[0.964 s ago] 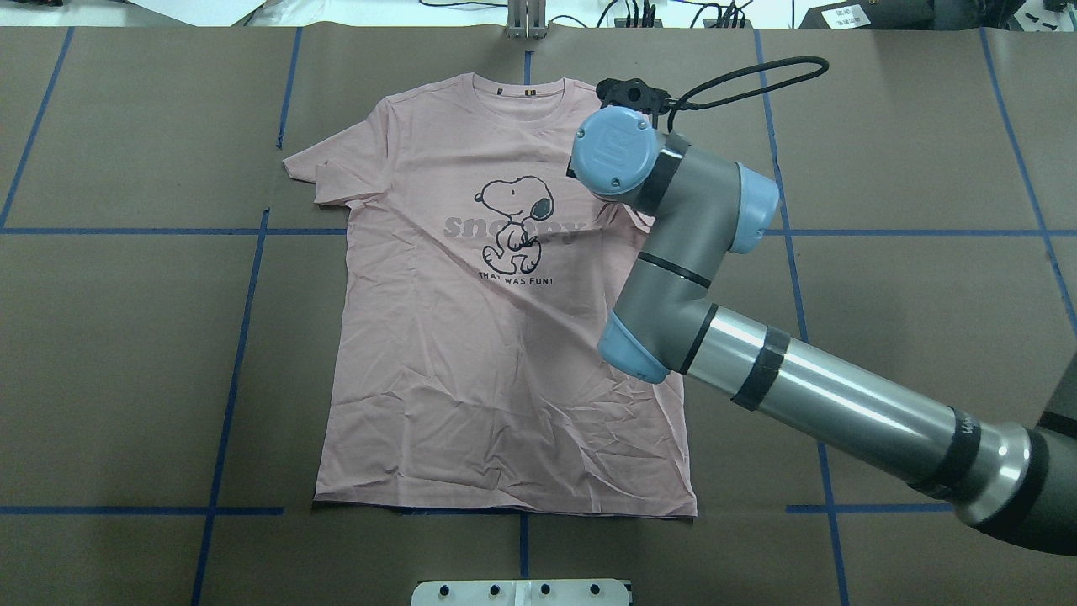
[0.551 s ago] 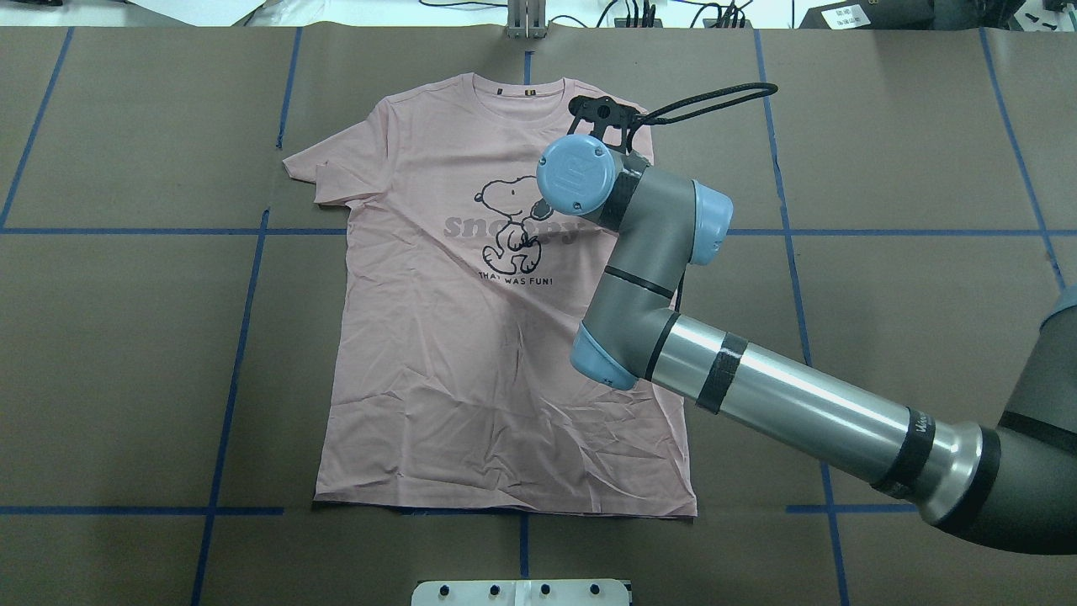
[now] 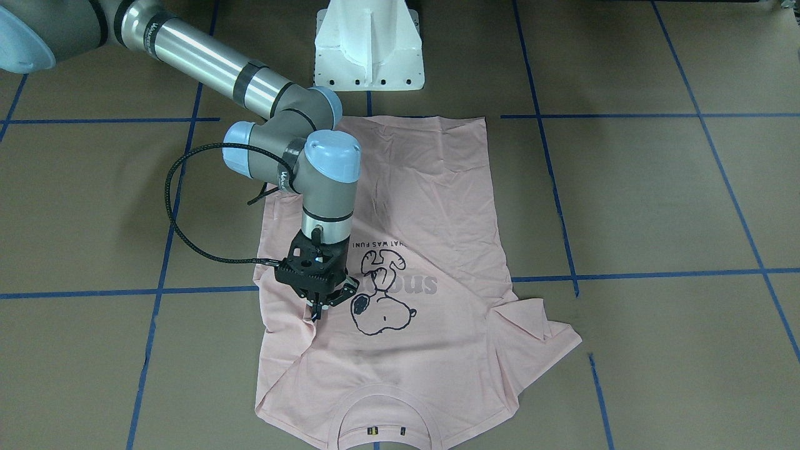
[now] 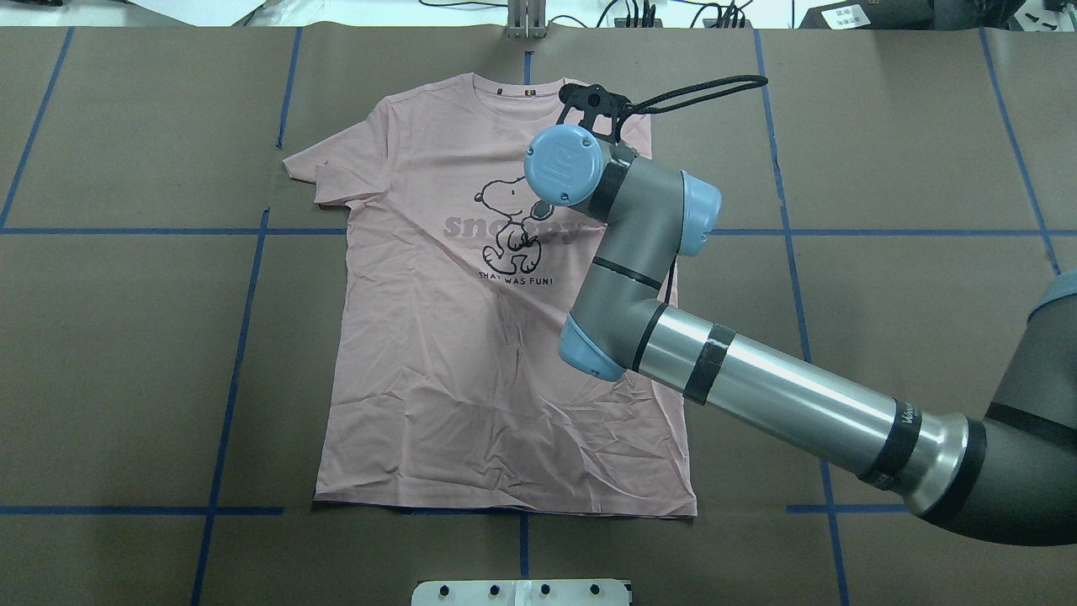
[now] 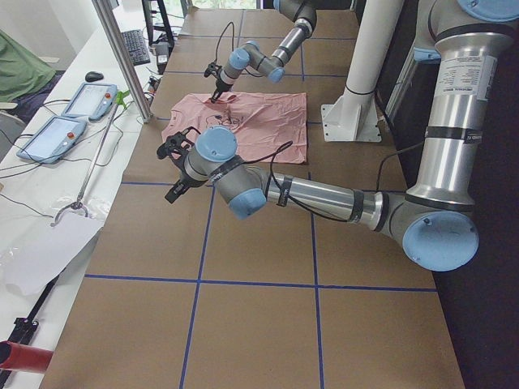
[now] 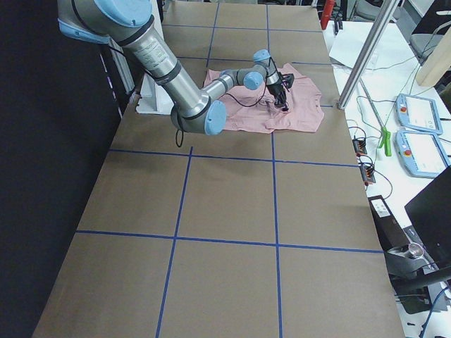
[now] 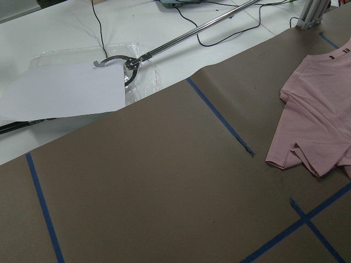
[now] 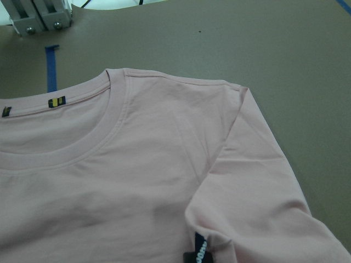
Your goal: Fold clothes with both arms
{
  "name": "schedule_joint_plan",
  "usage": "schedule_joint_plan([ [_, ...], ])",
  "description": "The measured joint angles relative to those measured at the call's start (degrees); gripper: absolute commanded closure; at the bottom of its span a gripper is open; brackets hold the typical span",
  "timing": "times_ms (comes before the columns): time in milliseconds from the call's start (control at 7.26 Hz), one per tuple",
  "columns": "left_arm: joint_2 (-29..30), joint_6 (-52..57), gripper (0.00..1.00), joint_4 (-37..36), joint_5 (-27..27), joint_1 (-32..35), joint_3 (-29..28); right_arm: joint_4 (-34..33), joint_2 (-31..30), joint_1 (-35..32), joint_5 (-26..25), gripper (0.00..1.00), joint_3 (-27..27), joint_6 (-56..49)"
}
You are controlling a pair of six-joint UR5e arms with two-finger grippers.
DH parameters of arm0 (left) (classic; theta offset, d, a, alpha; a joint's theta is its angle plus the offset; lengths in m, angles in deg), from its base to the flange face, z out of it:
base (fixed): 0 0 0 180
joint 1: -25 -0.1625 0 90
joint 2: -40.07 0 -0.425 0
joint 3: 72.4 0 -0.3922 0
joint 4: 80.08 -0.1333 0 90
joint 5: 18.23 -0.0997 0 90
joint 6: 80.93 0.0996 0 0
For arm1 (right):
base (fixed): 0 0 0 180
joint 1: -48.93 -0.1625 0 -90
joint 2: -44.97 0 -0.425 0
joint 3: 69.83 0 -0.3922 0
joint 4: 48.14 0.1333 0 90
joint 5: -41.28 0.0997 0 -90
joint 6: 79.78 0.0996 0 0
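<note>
One T-shirt [image 4: 471,362] is lying face up mid-table [image 4: 126,337], collar toward the far edge, print reading "THAT WAS FUN!". Of two grippers, the right gripper [image 3: 317,309] is pinching its folded-in sleeve; the left gripper is empty, but I cannot tell whether it is open or closed.

In the overhead view the right arm [image 4: 648,244] covers one sleeve of the T-shirt [image 4: 437,353]; the front view's bottom edge cuts its collar [image 3: 381,395]; the left gripper [image 5: 173,168] is too small in the left view to judge whether it is open or closed.
</note>
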Motion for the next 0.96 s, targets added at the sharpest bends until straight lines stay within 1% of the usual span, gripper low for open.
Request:
schedule_joint_plan([
  [138, -0.1, -0.2, 0.00, 0.0, -0.1, 0.0, 0.2, -0.2, 1.0, -0.5, 1.3, 0.00, -0.1, -0.8],
  [275, -0.2, -0.3, 0.00, -0.1, -0.3, -0.1, 0.2, -0.5, 1.9, -2.1, 4.8, 0.00, 0.1, -2.8],
  [551, 0.2, -3.2, 0.00, -0.2, -1.0, -2.0, -0.2, -1.3, 2.0, -8.5, 15.8, 0.00, 1.7, -11.7],
  [688, 1.2, -8.2, 0.02, -0.1, -2.5, -4.7, -0.2, -2.6, 0.1, -12.9, 22.2, 0.00, 4.2, -18.2],
  [826, 2.8, -14.7, 0.15, -0.2, -4.8, -8.1, -0.3, -3.5, -4.0, -17.8, 28.7, 0.00, 8.5, -26.1],
  [964, 4.9, -21.3, 0.25, -0.4, -8.4, -11.7, -0.8, -3.9, -9.1, -22.9, 35.0, 0.00, 12.9, -34.0],
])
